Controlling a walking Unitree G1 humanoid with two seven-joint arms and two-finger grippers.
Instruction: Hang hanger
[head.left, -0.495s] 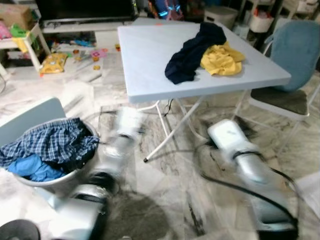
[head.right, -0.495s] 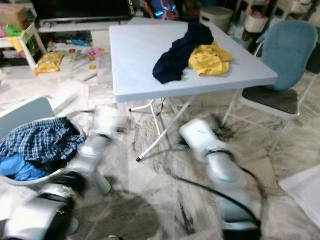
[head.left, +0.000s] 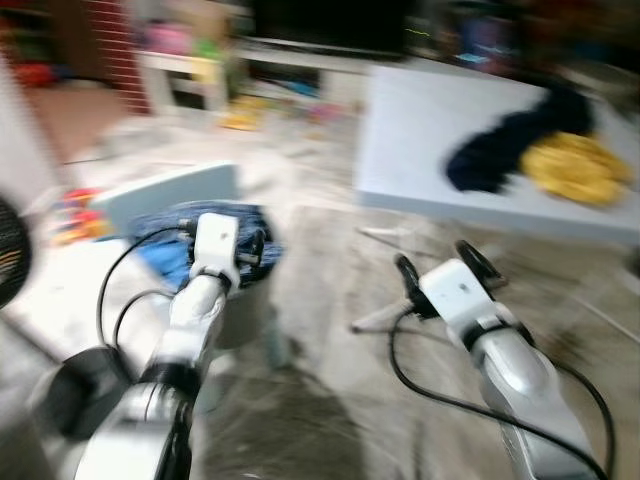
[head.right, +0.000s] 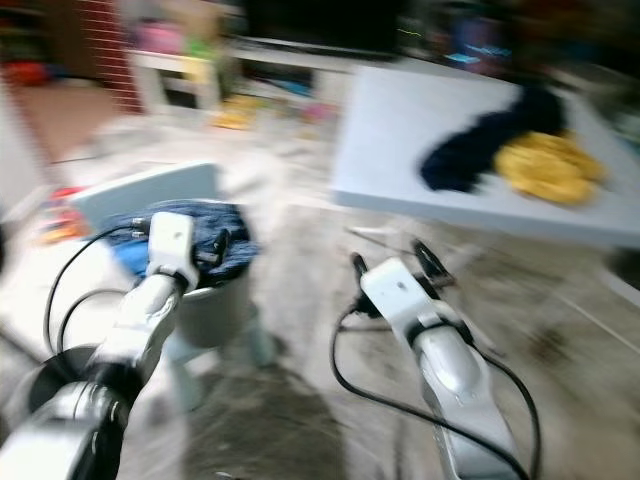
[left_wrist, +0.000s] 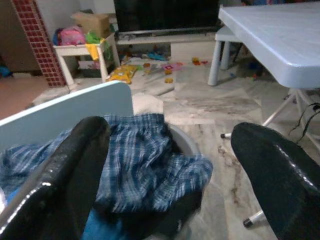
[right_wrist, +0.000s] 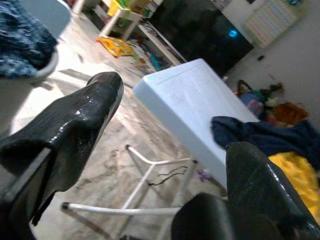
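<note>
Blurred head views: we see no hanger yet, left gripper (left_wrist: 165, 165) and right gripper (right_wrist: 170, 150) both spread wide, empty, w/ laundry basket (head.left: 225, 290) lower left, table (head.left: 420, 130) upper right; we'd judge a hanger light, stiff, best gripped at the neck.

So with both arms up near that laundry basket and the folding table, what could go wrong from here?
The head views are blurred, so aiming is likely poor. The open left tool sits close over the checked cloth in the basket and could snag it. The open right tool and its loose cable are near the table legs and might catch.
</note>
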